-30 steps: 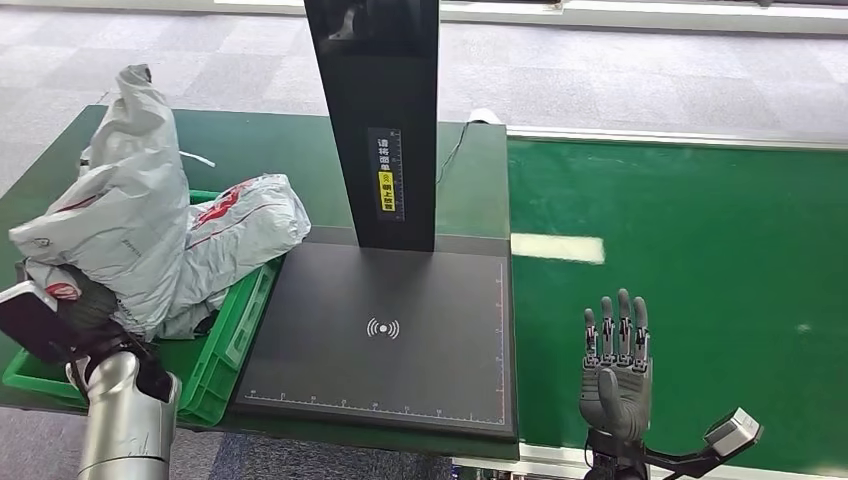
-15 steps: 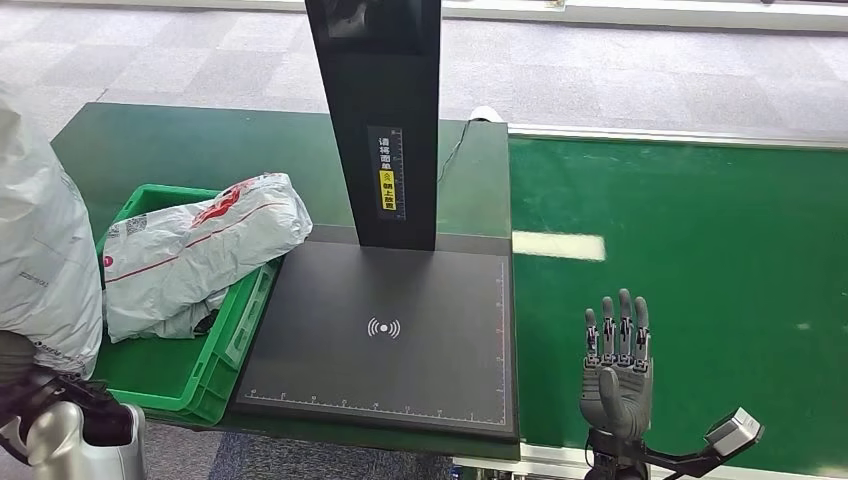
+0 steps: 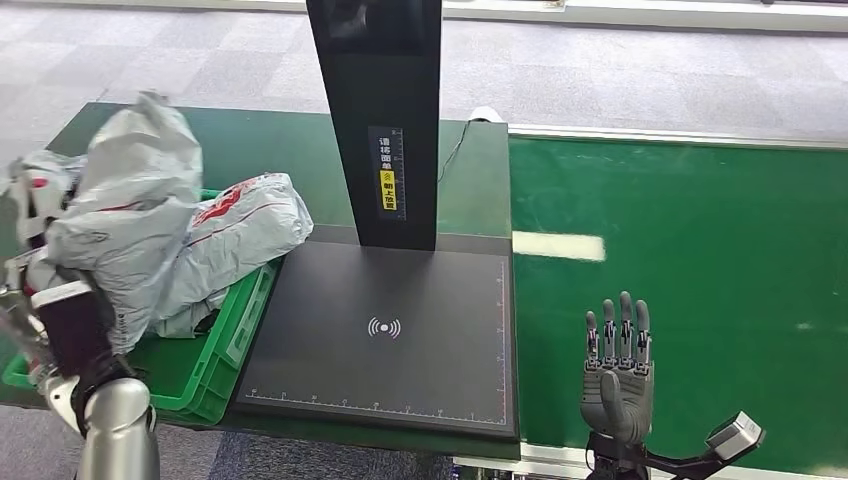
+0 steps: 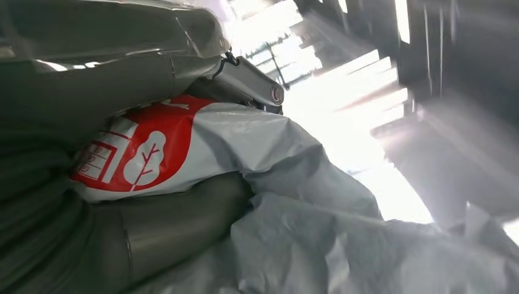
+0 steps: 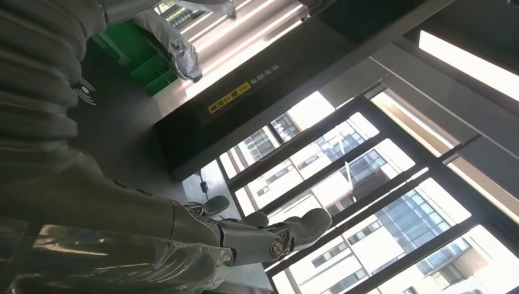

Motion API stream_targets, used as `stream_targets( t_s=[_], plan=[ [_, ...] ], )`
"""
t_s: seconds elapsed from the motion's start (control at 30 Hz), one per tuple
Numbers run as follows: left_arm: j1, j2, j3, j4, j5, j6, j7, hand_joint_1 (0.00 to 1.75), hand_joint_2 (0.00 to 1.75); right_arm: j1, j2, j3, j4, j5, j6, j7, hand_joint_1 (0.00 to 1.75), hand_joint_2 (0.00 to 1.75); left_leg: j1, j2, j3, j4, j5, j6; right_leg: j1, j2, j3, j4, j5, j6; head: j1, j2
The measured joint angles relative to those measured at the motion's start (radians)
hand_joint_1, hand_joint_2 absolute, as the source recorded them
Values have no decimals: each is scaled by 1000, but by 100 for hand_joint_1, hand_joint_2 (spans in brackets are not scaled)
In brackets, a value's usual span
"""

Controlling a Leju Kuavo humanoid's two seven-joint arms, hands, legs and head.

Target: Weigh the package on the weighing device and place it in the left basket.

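My left hand (image 3: pixel 68 335) grips a crumpled grey plastic package (image 3: pixel 130 205) and holds it up over the left part of the green basket (image 3: pixel 240 325). The package hides most of the fingers. In the left wrist view the thumb (image 4: pixel 165 229) and a finger (image 4: pixel 248 86) clamp the grey package with its red logo (image 4: pixel 183 147). A second grey package with red print (image 3: pixel 240 225) lies in the basket, resting on its right rim. The black weighing plate (image 3: pixel 400 385) is bare. My right hand (image 3: pixel 617 365) stands open, fingers up, over the green belt.
A tall black column (image 3: pixel 385 120) rises from the back of the weighing plate. The green belt (image 3: pixel 700 250) stretches to the right. The basket sits at the table's front left corner, close to the edge. A white cable end (image 3: pixel 485 115) lies behind the column.
Half a second ago the held package hung far left, off the basket. My left hand has since carried it back to the right, over the basket. The right hand has not moved.
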Motion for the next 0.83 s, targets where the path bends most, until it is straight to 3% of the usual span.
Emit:
stream_targets(
  t_s=[0.2,0.6,0.83],
  plan=[
    [-132,61,-95,219,-236,-45,177,171,175,-3,0,0,0,12,12,-5,0,175,0,0,0,0,0,0,0,0,0,0,0,0,0,0],
    [-276,136,-146,443,-381,-95,265,170,175,-8,-2,1,6,21,16,-9,0,175,0,1,0,0,0,0,0,0,0,0,0,0,0,0],
    [-293,172,-149,492,-371,-94,267,169,175,-15,-7,1,14,24,16,-12,0,175,0,1,0,0,1,0,0,0,0,0,0,0,0,0]
  ],
)
